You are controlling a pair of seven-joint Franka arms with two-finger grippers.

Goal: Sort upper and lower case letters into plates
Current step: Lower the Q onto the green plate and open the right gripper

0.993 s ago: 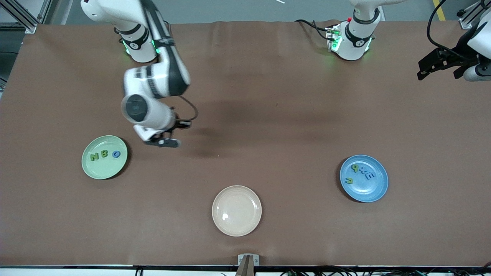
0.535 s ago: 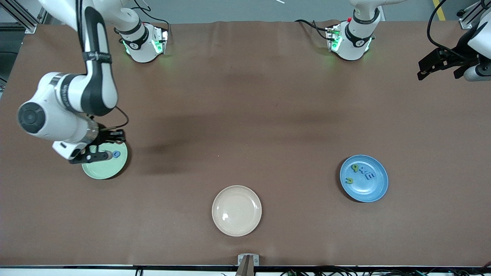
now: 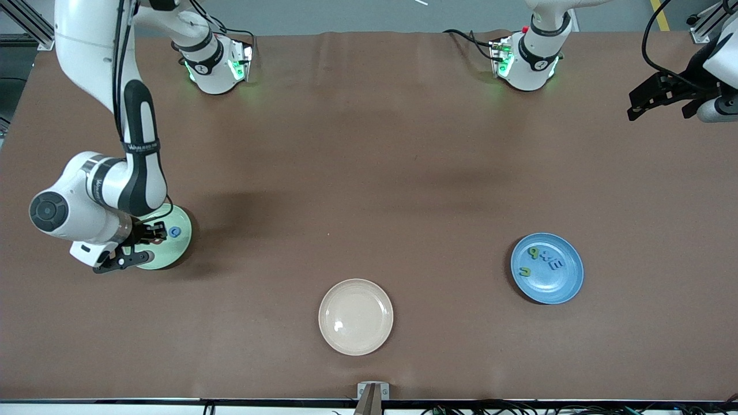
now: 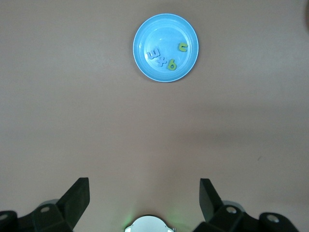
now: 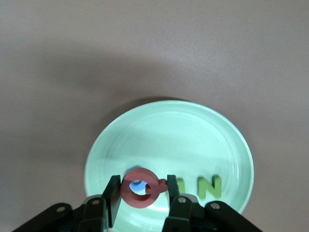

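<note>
Swinging across from mid-tabletop within the last second, right gripper now hangs over the mint green plate at the right arm's end, closed on a red letter; release looks next. Left gripper waits, spread wide, empty; blue plate untouched.

Glossy plates, matt brown tablecloth

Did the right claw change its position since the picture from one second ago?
Yes. The right claw has moved toward the right arm's end of the table and now hangs over the mint green plate, holding a red letter.
</note>
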